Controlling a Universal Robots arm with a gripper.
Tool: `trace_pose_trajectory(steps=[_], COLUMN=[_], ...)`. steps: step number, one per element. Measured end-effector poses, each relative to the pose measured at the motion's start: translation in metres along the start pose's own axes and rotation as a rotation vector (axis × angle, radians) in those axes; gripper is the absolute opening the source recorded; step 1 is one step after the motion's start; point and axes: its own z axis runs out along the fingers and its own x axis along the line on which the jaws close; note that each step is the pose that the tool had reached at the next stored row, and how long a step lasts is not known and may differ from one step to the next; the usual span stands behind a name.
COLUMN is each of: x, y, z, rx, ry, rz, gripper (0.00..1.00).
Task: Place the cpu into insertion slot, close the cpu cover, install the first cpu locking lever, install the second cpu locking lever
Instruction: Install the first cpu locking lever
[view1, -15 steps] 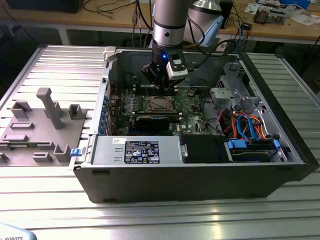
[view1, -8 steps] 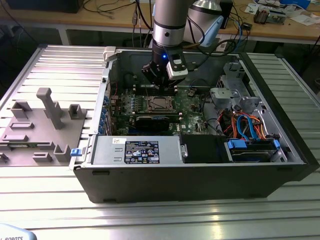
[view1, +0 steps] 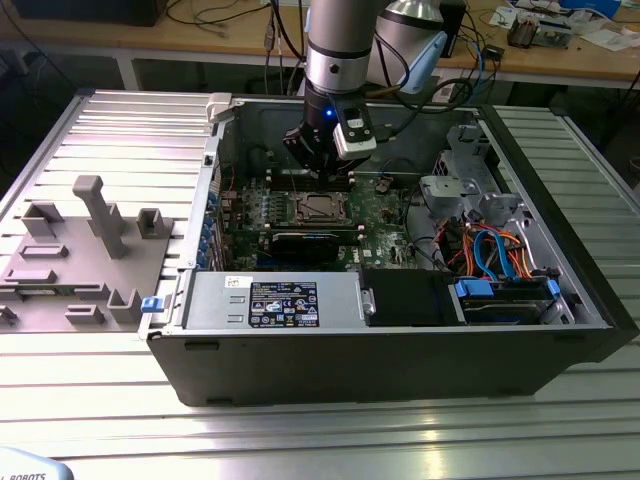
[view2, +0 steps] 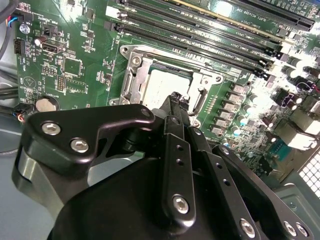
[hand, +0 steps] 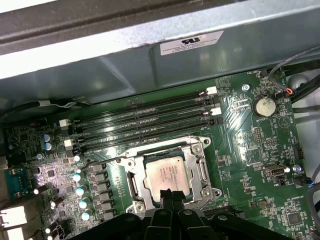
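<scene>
With cpu (hand: 165, 172) seated in slot (hand: 131, 176) and cover (hand: 200, 167) down, I judge lever step current; gripper (hand: 170, 192) jaws pinched together, empty, hovering just above. Next needs lever hooked.

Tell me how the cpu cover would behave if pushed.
The cpu cover looks like thin sheet metal lying flat around the cpu, so probably light and slightly springy. Its open frame shape suggests it could bend under uneven pressure. The gripper hovers beside it.
</scene>
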Motion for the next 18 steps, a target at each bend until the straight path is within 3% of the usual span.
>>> trace_pose_trajectory(steps=[18], x=[0.0000], y=[0.0000], z=[0.0000], rx=[0.0002], ry=[-0.0002], rz=[-0.014], gripper=[0.11])
